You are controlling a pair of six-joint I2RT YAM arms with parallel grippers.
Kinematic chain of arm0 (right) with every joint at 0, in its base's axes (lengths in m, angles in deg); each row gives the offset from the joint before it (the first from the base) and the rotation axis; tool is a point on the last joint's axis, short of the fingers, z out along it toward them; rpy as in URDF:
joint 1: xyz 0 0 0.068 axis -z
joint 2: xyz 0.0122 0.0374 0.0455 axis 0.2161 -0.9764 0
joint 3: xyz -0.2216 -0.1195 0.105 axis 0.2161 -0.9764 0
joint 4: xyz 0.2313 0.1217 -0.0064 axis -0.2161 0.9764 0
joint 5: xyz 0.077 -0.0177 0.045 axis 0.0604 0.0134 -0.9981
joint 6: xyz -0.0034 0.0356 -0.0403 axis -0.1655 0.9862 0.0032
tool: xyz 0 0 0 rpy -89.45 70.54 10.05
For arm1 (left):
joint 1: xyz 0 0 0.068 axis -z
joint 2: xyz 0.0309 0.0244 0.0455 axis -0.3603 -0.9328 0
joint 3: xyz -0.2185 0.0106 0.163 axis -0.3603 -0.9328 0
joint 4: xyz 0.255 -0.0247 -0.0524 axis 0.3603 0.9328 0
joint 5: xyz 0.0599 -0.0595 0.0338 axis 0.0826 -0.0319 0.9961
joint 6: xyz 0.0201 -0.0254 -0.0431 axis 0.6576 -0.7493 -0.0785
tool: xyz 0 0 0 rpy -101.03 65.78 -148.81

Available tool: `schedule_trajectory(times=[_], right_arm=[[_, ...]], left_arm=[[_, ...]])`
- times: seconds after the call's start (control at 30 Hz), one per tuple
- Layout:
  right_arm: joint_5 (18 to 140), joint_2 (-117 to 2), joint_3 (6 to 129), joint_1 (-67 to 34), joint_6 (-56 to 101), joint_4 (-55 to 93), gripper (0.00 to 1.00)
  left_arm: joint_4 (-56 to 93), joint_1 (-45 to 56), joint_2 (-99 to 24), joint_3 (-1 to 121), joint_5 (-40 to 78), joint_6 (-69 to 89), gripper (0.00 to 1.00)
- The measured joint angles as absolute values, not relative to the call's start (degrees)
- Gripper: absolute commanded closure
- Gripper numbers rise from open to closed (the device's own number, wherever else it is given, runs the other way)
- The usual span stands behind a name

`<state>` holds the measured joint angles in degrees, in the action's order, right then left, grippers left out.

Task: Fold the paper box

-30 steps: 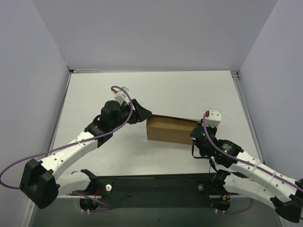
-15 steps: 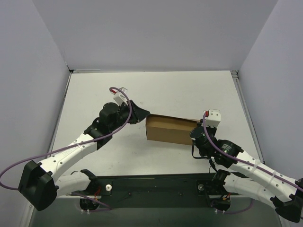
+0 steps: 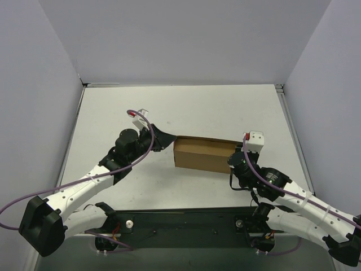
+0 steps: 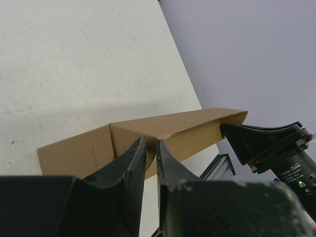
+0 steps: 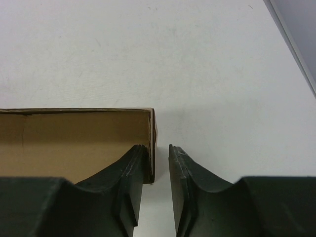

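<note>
Here the paper box [image 3: 204, 153] hangs folded into a shallow open tray above the white table [image 3: 225, 107], with a gripper at each end.

The left gripper [image 3: 168, 139] is at the box's left end, jaws drawn narrow over the end wall. Its dark fingers [image 4: 133, 163] hide the contact, so I cannot tell whether they pinch the cardboard. The right gripper [image 3: 237, 152] is at the box's right end, jaws slightly parted with the end wall standing loose in the gap. Grey walls [image 3: 186, 39] rise behind and to both sides of the box. A black base rail [image 3: 186, 223] runs along the table edge in front of it, and a purple cable [image 3: 67, 183] trails along the left arm.
</note>
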<state>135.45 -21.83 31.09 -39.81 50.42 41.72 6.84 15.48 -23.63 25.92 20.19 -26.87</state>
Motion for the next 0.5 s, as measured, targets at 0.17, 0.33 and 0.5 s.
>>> schedule_trajectory(times=[0.17, 0.33, 0.5], right_arm=[[134.02, -20.87, 31.55, -40.16, 49.48, 43.23, 0.48], [130.48, -20.39, 33.30, -40.91, 48.70, 45.67, 0.37], [126.20, -19.47, 36.91, -41.26, 48.70, 50.31, 0.31]], left_arm=[[6.64, 15.48, -23.22, 25.53, 20.21, -26.89, 0.77], [6.66, 15.48, -23.22, 25.53, 20.19, -26.30, 0.77], [7.17, 15.48, -23.59, 25.92, 20.16, -24.83, 0.77]])
